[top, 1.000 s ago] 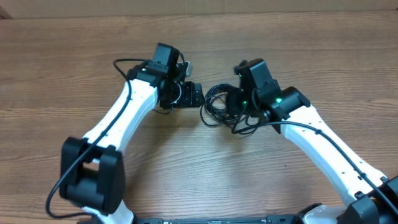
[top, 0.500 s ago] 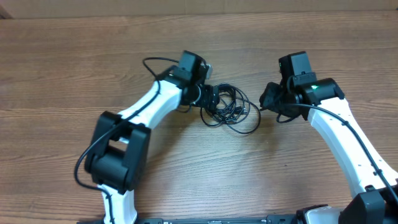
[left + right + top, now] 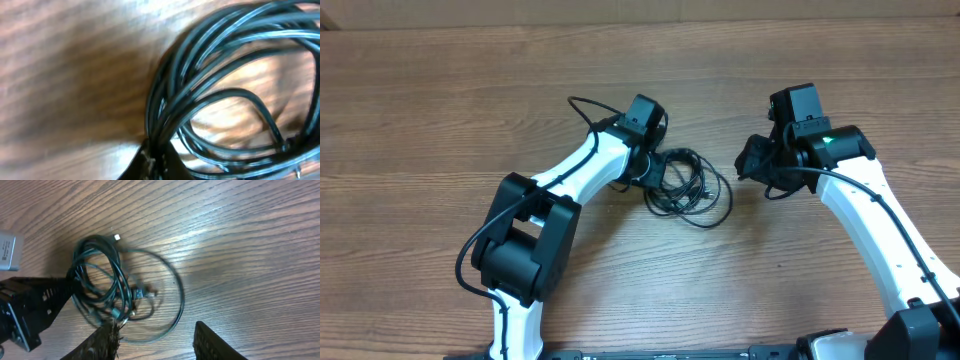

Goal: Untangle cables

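Left arm has swung in toward the middle of the desk (image 3: 440,120) since the earlier overhead frames, and the left tool (image 3: 656,168) has gone from standing off the heap to being clamped on it; right tool (image 3: 756,166) has backed off to the right and now sits apart from the cables (image 3: 692,186). Cables lie on bare wood between the two tools, one small knot of overlapping loops with a single wide loop sagging out on the near side. Left wrist view: several strands converge and vanish into the closed fingertips at the bottom edge, so the left tool is pinching a bunch of strands at the heap's left side (how many, cannot tell; the picture is blurred). Right wrist view: its two fingers stand well apart with part of the wide loop showing on the wood between them, nothing held. A pale plug (image 3: 116,237) shows at the top of the coil; a second connector seems buried mid-heap. Judged step: anchoring; one side is pinned and separation has hardly begun, since the loops are all stacked together. Next move, as I read it: bring the right tool back in over one strand only, the wide outer loop or the free plug end, close on that, then draw away from the pinned side slowly; grabbing several strands would likely tighten the knot rather than open it.
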Available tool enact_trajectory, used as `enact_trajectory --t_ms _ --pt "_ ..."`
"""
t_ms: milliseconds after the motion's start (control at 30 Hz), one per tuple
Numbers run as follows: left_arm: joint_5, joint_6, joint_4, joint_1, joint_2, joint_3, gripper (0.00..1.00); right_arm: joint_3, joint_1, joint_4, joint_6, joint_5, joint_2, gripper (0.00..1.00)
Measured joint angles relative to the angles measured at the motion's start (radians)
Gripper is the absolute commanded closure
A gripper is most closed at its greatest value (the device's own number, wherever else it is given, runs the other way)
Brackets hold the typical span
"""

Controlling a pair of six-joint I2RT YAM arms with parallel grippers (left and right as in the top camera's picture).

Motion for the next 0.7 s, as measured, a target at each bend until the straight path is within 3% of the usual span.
enact_trajectory --t_ms 133,333,700 --pt "-0.005 0.008 -0.136 0.0 0.0 0.09 0.96 0.0 0.0 0.006 -0.005 -0.001 0.0 0.4" --pt "0.015 0.04 -0.263 0.0 -0.034 0.267 0.96 0.0 0.0 0.039 -0.045 -0.05 0.0 0.39" --pt "0.121 0.052 -0.299 0.0 -0.245 0.324 0.96 0.0 0.0 0.13 -0.126 -0.183 0.0 0.34"
